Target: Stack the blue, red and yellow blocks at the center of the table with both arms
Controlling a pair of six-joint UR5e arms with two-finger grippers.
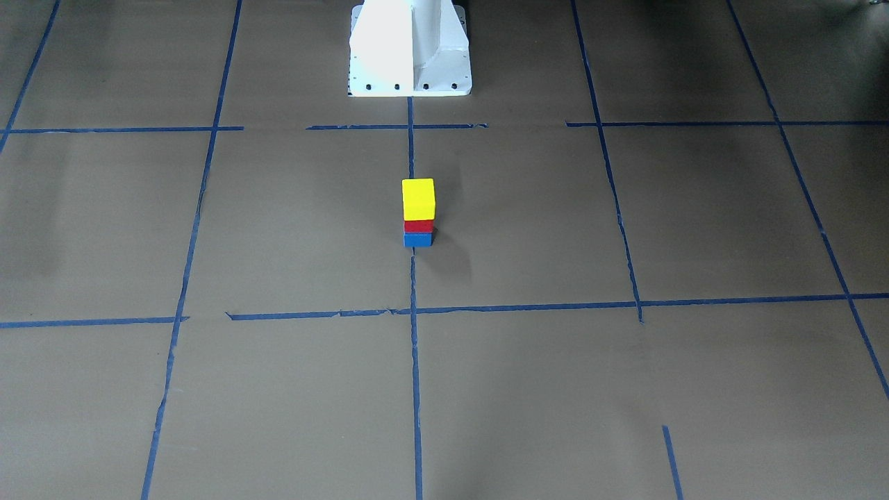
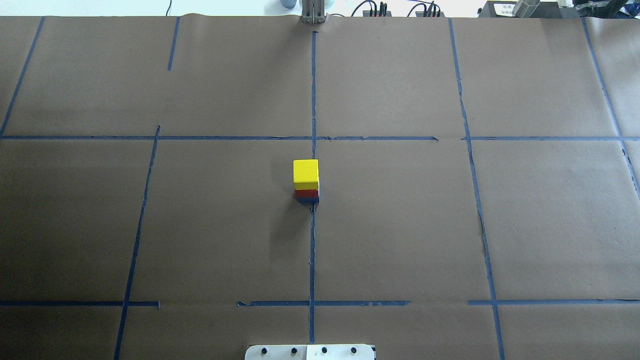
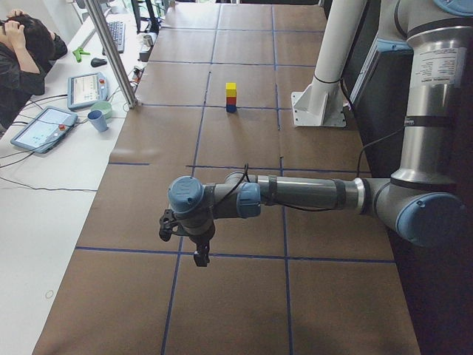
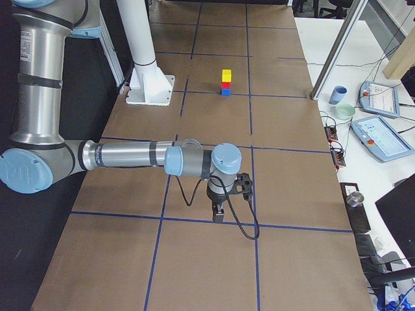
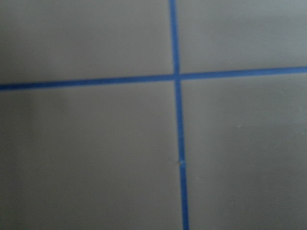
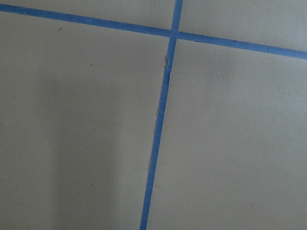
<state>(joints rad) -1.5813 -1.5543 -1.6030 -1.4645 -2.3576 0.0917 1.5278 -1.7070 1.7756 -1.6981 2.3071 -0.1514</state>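
Note:
A yellow block [image 1: 418,198] sits on a red block [image 1: 419,226], which sits on a blue block [image 1: 417,239], as one upright stack at the table's middle, on the centre tape line. The stack also shows in the overhead view [image 2: 305,171]. My left gripper [image 3: 198,248] hangs over the table far from the stack, seen only in the exterior left view. My right gripper [image 4: 218,214] hangs likewise at the other end, seen only in the exterior right view. I cannot tell whether either is open or shut. Both wrist views show only brown paper and blue tape.
The robot's white base [image 1: 410,48] stands behind the stack. Blue tape lines grid the brown paper [image 2: 400,225]. A side desk holds tablets [image 3: 41,126], a cup [image 3: 97,120] and a metal post [image 3: 111,52]. An operator [image 3: 22,59] sits there.

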